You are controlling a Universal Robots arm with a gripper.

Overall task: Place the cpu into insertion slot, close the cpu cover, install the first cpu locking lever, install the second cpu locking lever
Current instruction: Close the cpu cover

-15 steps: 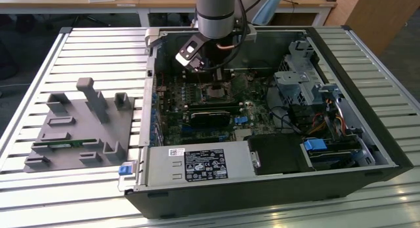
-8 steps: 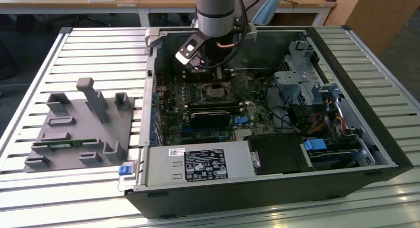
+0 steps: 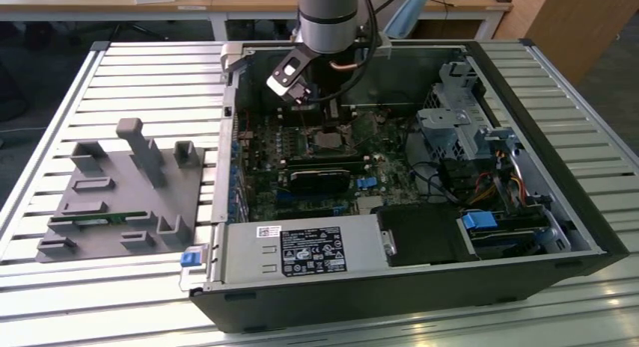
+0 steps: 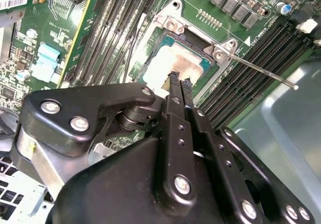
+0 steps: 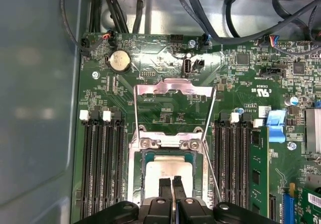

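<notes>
The cpu (image 5: 168,170) lies flat in the insertion slot (image 5: 134,171), its pale metal face up; the second wrist view shows the cpu (image 4: 173,63) within the slot's silvery rim (image 4: 170,22). The cpu cover (image 5: 175,87) is swung open, a thin metal frame standing back from the socket with green board showing through its window. My gripper (image 5: 171,180) is down at the chip with its fingers slightly apart, most likely closed on it; the gripper (image 4: 180,80) looks the same in the second wrist view. A thin locking lever (image 4: 263,73) sticks out free beside the socket. In the exterior view the arm (image 3: 325,33) reaches down over the socket (image 3: 328,141).
Long black memory slots (image 5: 98,169) flank the socket, with a green memory module (image 5: 258,169) and a blue clip (image 5: 276,126) on one side. Cables (image 5: 200,13) run along the case wall. A grey fixture (image 3: 120,190) sits on the exterior view's left, and the power supply (image 3: 299,250) is at the front.
</notes>
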